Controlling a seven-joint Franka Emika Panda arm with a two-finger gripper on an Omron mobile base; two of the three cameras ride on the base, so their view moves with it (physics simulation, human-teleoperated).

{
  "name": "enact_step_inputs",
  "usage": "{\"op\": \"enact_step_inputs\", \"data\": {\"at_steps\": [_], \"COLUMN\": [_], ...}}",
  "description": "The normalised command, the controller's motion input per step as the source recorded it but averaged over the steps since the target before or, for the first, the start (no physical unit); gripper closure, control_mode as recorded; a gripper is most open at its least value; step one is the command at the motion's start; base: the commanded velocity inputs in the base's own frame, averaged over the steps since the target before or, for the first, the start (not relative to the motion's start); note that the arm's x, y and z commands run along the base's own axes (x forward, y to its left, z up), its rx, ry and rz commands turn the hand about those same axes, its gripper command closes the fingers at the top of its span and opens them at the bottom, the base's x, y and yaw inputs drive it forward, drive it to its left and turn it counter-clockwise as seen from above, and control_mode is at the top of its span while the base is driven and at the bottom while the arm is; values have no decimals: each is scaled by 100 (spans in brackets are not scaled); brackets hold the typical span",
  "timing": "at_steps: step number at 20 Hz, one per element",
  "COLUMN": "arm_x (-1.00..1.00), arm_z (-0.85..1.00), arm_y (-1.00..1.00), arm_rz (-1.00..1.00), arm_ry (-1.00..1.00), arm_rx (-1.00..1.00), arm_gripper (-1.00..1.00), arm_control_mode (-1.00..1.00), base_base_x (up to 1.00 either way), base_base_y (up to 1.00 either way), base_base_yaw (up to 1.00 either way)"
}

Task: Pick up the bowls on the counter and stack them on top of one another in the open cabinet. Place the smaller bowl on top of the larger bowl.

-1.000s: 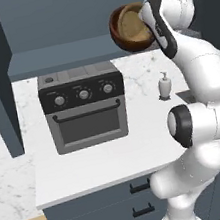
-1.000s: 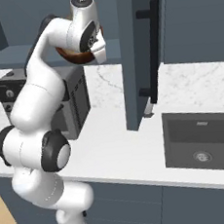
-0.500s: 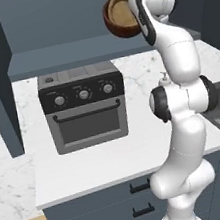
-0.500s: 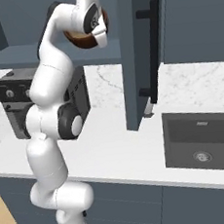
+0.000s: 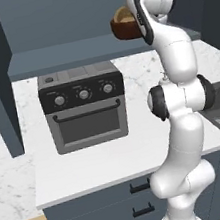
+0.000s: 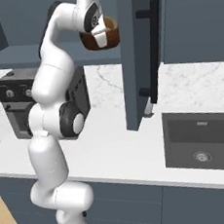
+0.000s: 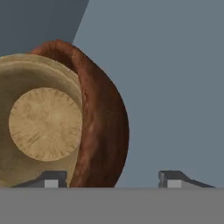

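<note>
Writing or brand marks could not be read anywhere you looked; the knobs on the grey toaster oven [image 5: 86, 113] carried nothing legible. You had the arm raised high, its gripper [image 6: 101, 32] at the larger bowl [image 6: 101, 36], which rested on the open cabinet's shelf [image 5: 62, 56], clear of the counter [image 5: 106, 163]. From the left base camera you saw the bowl's [image 5: 126, 23] pale inside peeking past the wrist; from the right, its dark outer wall. Your hand camera added the smaller bowl [image 7: 41, 127] nested inside the larger bowl [image 7: 103, 127], and the two fingertips [image 7: 52, 179] set wide apart on either side of the dark wall; whether the jaws pinched it, you could not tell. A dark sink [image 6: 203, 141] sat in the counter on the right.
</note>
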Motion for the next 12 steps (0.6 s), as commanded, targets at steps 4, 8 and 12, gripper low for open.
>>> {"op": "enact_step_inputs", "data": {"at_steps": [4, 8, 12], "arm_x": [-100, -100, -100], "arm_z": [-34, -62, -100], "arm_y": [-9, -6, 0], "arm_rz": [-1, -1, 0], "arm_ry": [-33, -34, -8], "arm_rx": [2, 2, 0], "arm_gripper": [-100, -100, -100], "arm_control_mode": [-100, -100, -100], "base_base_x": [0, 0, 0], "base_base_y": [0, 0, 0], "base_base_yaw": [0, 0, 0]}}
